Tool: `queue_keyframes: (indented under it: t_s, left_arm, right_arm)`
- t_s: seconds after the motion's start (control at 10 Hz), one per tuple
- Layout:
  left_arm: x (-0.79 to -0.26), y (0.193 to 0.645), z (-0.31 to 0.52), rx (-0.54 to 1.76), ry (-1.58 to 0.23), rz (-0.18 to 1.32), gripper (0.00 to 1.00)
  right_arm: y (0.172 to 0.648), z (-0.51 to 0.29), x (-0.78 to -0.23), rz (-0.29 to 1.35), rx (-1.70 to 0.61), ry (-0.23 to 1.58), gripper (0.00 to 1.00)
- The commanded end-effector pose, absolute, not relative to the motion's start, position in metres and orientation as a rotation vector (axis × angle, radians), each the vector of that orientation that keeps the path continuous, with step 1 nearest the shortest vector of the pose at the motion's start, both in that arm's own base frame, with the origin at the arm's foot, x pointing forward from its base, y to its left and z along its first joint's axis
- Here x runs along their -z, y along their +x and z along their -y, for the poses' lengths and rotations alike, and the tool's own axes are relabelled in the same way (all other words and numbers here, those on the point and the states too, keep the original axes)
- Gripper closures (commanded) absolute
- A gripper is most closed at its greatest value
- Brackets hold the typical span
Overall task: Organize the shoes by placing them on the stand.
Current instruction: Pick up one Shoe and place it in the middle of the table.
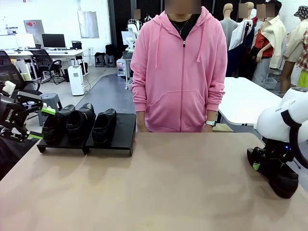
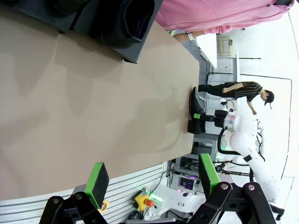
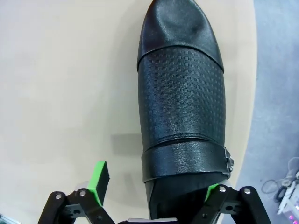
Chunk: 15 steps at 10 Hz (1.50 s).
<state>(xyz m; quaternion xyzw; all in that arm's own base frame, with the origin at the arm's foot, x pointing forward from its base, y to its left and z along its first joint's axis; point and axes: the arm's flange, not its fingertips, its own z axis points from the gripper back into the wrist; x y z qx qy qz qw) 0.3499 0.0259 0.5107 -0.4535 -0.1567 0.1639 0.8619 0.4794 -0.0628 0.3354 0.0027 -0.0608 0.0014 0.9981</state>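
Now the right gripper point(image 3: 154, 196) straddles the last shoe point(image 3: 180, 93) at the table's point(image 1: 168, 183) right edge, jaws unclenched; closing comes next, while the left gripper point(image 2: 154, 179) hangs released.

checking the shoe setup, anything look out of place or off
One shoe sits apart at the table's near right edge, away from the stand, which carries three shoes and has an open spot on its right side. The right gripper has its open jaws around that lone shoe's middle.
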Motion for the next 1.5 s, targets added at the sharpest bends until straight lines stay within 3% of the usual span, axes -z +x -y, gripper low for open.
queue_keyframes:
  t_s: [0.0,1.0,1.2,1.4]
  left_arm:
    - [-0.514,0.349,-0.026,-0.352,-0.953,0.320,0.00]
    - [-0.514,0.349,-0.026,-0.352,-0.953,0.320,0.00]
    - [-0.514,0.349,-0.026,-0.352,-0.953,0.320,0.00]
    - [-0.514,0.349,-0.026,-0.352,-0.953,0.320,0.00]
  right_arm:
    - [0.480,0.060,-0.337,0.099,0.016,0.018,1.00]
    - [0.470,0.059,-0.356,0.121,0.010,-0.020,1.00]
    - [0.437,0.052,-0.424,0.251,-0.011,-0.094,1.00]
    - [0.352,0.029,-0.510,0.332,0.046,-0.072,1.00]
